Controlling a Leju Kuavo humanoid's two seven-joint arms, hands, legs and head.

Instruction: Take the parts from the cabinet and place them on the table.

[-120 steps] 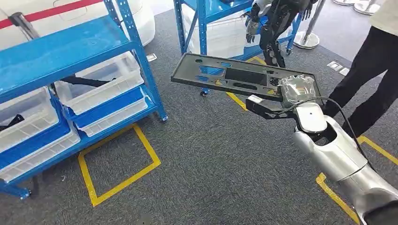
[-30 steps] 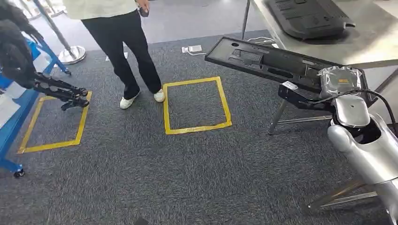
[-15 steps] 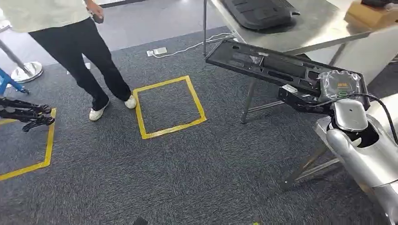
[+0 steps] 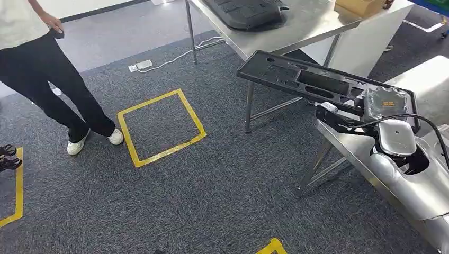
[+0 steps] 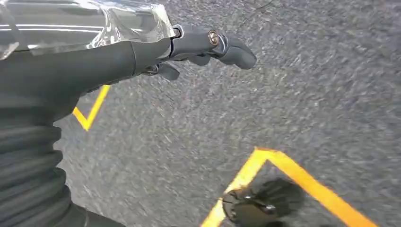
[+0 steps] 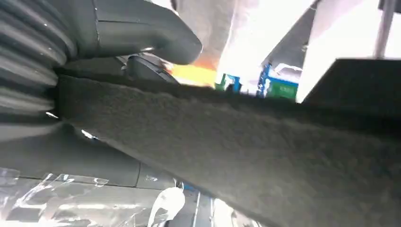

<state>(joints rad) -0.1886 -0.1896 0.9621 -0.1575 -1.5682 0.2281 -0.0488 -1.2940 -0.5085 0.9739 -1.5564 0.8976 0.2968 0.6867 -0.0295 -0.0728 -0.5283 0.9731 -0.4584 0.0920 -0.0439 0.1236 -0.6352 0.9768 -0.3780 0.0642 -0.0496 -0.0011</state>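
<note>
Leftmost, one person (image 4: 45, 79) in dark trousers and white shoes stands on the grey, short-pile carpet (image 4: 212, 196). Yellow tape outlines on that carpet: one full square (image 4: 160, 127), one partial strip at the far left edge (image 4: 19, 188), one corner at the lower edge (image 4: 272, 246).

One white socket strip (image 4: 140, 65) with a pale cable lies on the carpet beyond the square.

Worktops, two: one brushed-steel worktop (image 4: 296, 24) on thin metal legs at the upper middle, one further steel surface (image 4: 352, 153) low at the right beneath the arm. On the upper worktop rest one dark, ribbed moulded part (image 4: 243, 10) and one tan cardboard box (image 4: 360, 6), well apart.

Carried part, one: a long, flat, black plastic panel (image 4: 302, 82) with several rectangular cut-outs, tilted, held in the air beside the upper worktop's near edge and not on it. Its right end sits in the right hand (image 4: 385, 103), whose fingers grasp it from above and below; in the right wrist view the panel's matt, grainy edge (image 6: 246, 142) crosses under the grey thumb (image 6: 142, 33).

Left hand (image 5: 142, 52), one: seen in the left wrist view over the carpet, dark fingers (image 5: 231, 47) stretched out and released, holding nothing.
</note>
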